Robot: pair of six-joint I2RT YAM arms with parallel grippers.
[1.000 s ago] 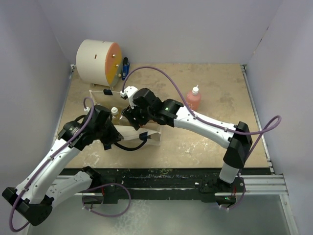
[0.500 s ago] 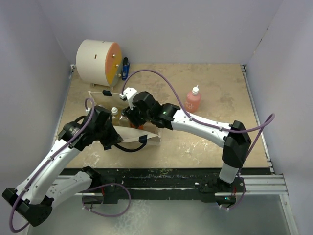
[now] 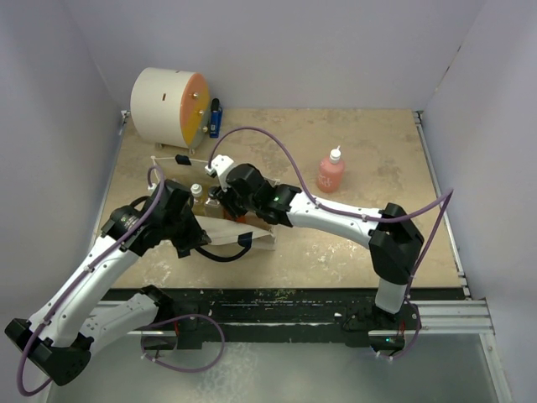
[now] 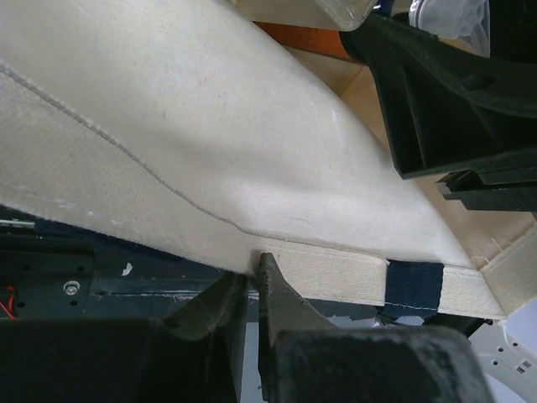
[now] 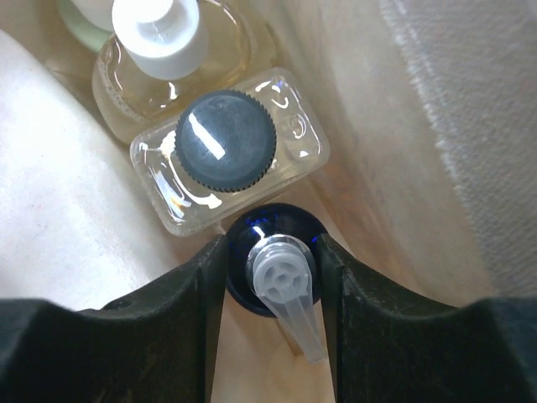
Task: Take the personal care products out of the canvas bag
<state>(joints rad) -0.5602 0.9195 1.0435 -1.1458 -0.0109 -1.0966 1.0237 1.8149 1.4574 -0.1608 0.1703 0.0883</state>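
Right jaws: I read them still part open around the dark blue pump bottle (image 5: pixel 279 267), one finger at each side of its shoulder, down inside the canvas bag (image 4: pixel 210 143). Just beside that bottle stands the clear dark-capped bottle (image 5: pixel 226 151), and next past it the yellowish white-capped bottle (image 5: pixel 168 59). Left jaws: pinched almost shut on the bag's hemmed rim. The pink white-capped bottle (image 3: pixel 331 172) stands upright on the table (image 3: pixel 377 143), well apart from the bag.

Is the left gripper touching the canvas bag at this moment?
Touching. The left wrist view shows the left gripper closed on the canvas bag, with the bag's hemmed rim pinched between its jaws and no gap visible.
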